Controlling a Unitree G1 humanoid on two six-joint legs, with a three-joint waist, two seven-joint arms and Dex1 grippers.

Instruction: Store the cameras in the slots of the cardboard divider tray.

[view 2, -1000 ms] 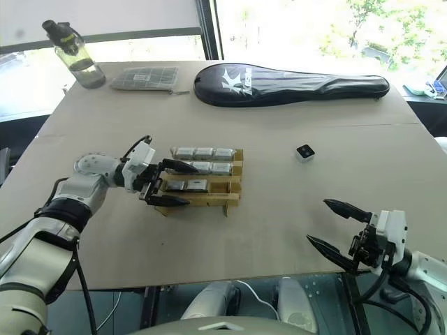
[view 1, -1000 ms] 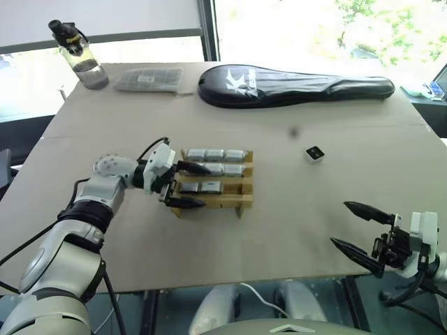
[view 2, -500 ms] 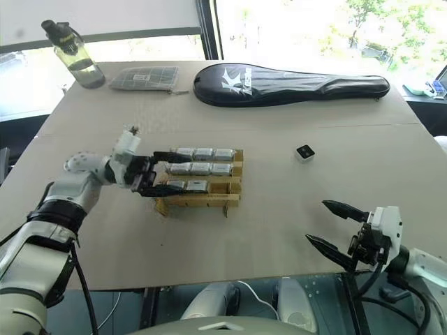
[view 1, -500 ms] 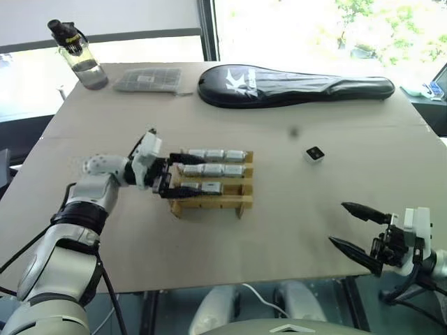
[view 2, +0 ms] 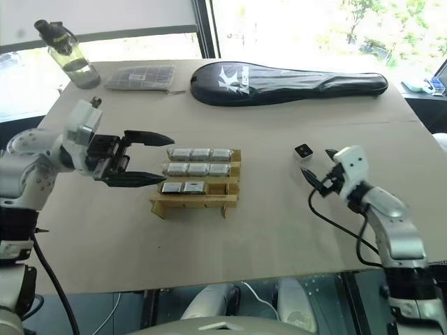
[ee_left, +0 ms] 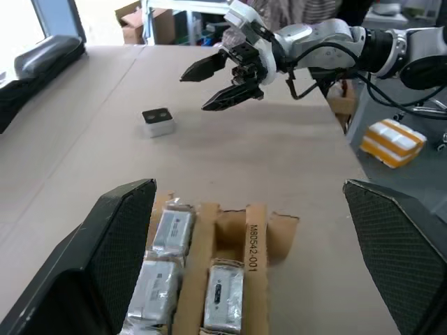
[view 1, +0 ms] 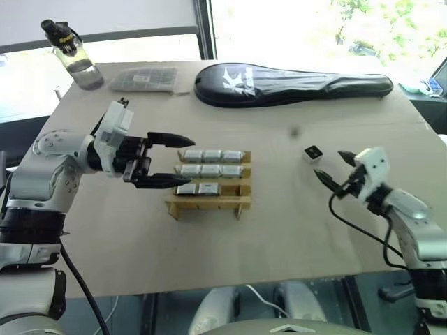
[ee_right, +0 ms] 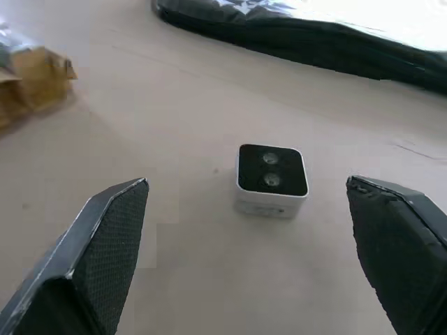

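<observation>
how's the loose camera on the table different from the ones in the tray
The loose camera sits alone on the bare table, black square face up; the stored cameras lie packed in the cardboard divider tray, silver-grey sides showing. Both are small and boxy.

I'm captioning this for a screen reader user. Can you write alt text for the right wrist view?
A small white camera with a black square face sits alone on the tan table, centred ahead of the right gripper, whose two black fingers are spread wide. A long black case lies beyond it, and a corner of the cardboard divider tray shows nearby.
</observation>
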